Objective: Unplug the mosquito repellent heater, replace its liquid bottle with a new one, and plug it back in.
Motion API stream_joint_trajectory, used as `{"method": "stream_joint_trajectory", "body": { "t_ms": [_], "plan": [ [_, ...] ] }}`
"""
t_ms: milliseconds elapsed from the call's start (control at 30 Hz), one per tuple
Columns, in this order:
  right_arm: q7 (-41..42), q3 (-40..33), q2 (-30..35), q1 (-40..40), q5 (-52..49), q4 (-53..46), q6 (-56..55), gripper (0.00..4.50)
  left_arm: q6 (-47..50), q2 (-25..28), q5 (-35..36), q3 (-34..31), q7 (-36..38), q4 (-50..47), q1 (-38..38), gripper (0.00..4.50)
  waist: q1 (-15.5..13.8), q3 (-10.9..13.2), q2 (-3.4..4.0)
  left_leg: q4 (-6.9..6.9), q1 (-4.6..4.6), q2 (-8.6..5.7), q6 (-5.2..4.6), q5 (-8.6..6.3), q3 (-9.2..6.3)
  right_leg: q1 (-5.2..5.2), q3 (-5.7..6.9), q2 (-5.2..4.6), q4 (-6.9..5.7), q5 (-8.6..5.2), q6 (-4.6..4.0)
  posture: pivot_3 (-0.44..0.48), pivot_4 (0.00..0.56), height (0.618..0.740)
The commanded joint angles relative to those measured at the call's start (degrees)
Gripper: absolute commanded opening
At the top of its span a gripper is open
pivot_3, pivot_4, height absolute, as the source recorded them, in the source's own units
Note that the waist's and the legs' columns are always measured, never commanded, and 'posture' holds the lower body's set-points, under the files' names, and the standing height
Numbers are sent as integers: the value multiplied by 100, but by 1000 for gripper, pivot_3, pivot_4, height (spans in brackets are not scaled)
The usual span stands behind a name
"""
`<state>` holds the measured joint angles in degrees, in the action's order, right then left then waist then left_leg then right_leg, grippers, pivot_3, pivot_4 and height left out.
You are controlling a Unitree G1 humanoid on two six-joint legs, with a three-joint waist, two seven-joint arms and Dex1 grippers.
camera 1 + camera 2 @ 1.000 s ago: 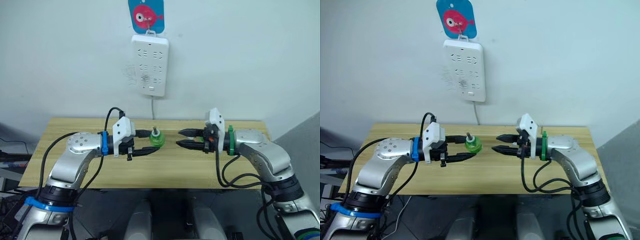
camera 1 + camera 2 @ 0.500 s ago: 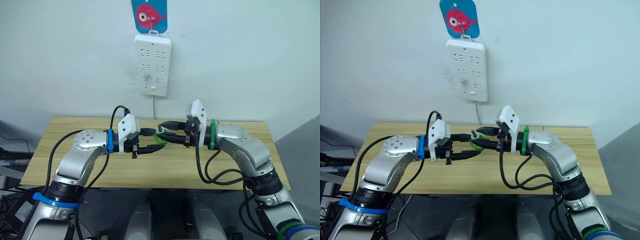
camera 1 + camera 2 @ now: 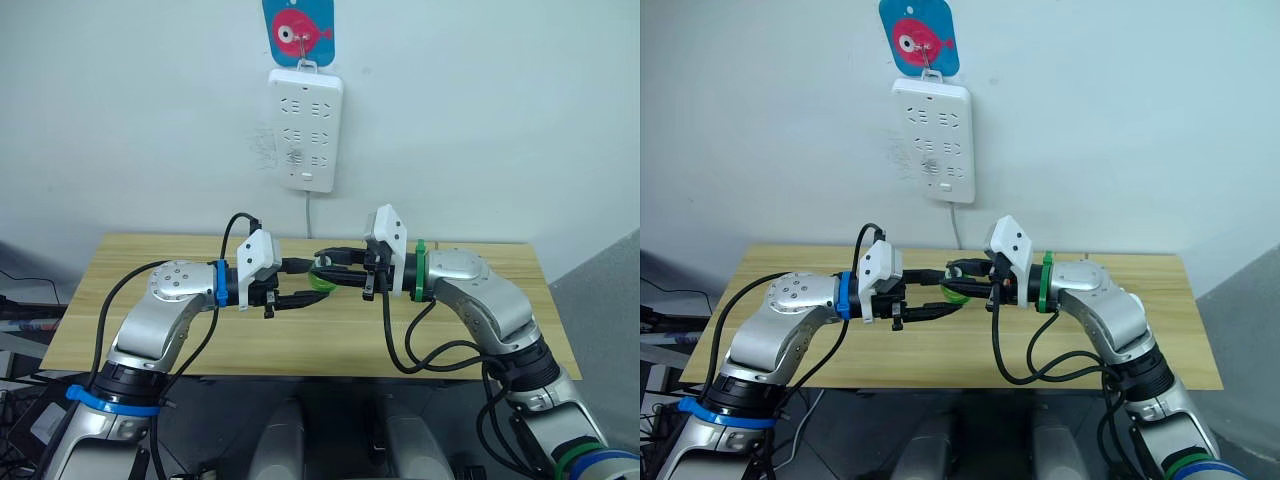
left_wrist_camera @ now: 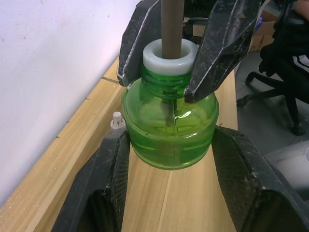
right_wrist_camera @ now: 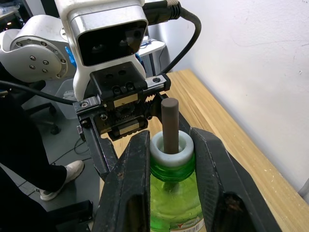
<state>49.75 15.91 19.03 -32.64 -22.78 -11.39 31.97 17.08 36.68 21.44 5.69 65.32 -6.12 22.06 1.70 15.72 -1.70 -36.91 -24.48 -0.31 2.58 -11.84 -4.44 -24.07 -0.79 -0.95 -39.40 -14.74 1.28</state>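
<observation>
Head views: above the wooden table (image 3: 150, 340) the left gripper (image 3: 300, 283) and the right gripper (image 3: 330, 268) meet tip to tip around a small green liquid bottle (image 3: 320, 279), held in the air between them; on the wall behind hangs a white power strip (image 3: 305, 130) under a blue tag with a red fish (image 3: 298, 30); the mosquito repellent heater cannot be made out here.

Left wrist view: the liquid bottle (image 4: 169, 128) is clear green plastic with green fluid inside, a white collar at its neck and a brown wick rod (image 4: 172, 26) rising from it; the left gripper's two fingers (image 4: 113, 188) press the round body from both sides, clenched on it; the right gripper's fingers (image 4: 227, 43) close on the neck below the collar; a small white cap (image 4: 116, 119) lies on the table near the wall.

Right wrist view: the right gripper's fingers (image 5: 133, 193) grasp the bottle's neck (image 5: 172, 166) on both sides, the wick standing up from the collar; the left gripper (image 5: 120, 121) faces it from beyond, and a person's leg and shoe (image 5: 58, 181) show beside the table.

A second ago the right gripper hung open, well apart from the bottle, which the left alone held; half a second ago it had reached the bottle; now it has closed on the neck.
</observation>
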Motion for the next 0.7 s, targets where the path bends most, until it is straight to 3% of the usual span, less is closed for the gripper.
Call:
{"method": "stream_joint_trajectory", "body": {
  "t_ms": [33, 67, 300, 500, 700],
  "plan": [
    [4, -199, -64, 17, -212, -106, 36, 849, -123, -104, 74, -135, -146, -187, -14, 2211, 0, 0, 0, 0, 0, 0, 0, 0, 0, 0, 0, 0, 0, 0, 0, 21, 206, 740],
    [-37, -303, -61, 19, -290, -126, 108, 849, -120, -124, 81, -148, -183, -206, -29, 2211, -1, 0, 0, -1, 0, 0, 0, 0, 0, 0, 0, 0, 0, 0, 0, 20, 206, 740],
    [-1709, -2365, -631, -364, -2305, -24, 2361, 849, -270, -794, 109, -374, -1124, -657, -189, 4492, -6, 0, 0, -3, -1, -1, 0, 0, -11, 2, -10, -7, -4, 0, -1, 8, 211, 740],
    [-3506, -3688, -1371, -627, -3983, 295, 3477, 849, -968, -1604, -402, -346, -2217, -803, 19, 4500, -4, 0, 0, -2, 0, -1, 0, 0, -3, 1, -13, -7, -10, 1, -2, -1, 212, 740],
    [-5135, -4141, -1774, -788, -5544, 393, 3505, 849, -1344, -2229, -715, -212, -3006, -882, 70, 4500, 1, 0, 0, -3, -2, -3, -1, 0, 7, -1, -14, -7, -14, 1, -1, -3, 216, 740]
  ]
}}
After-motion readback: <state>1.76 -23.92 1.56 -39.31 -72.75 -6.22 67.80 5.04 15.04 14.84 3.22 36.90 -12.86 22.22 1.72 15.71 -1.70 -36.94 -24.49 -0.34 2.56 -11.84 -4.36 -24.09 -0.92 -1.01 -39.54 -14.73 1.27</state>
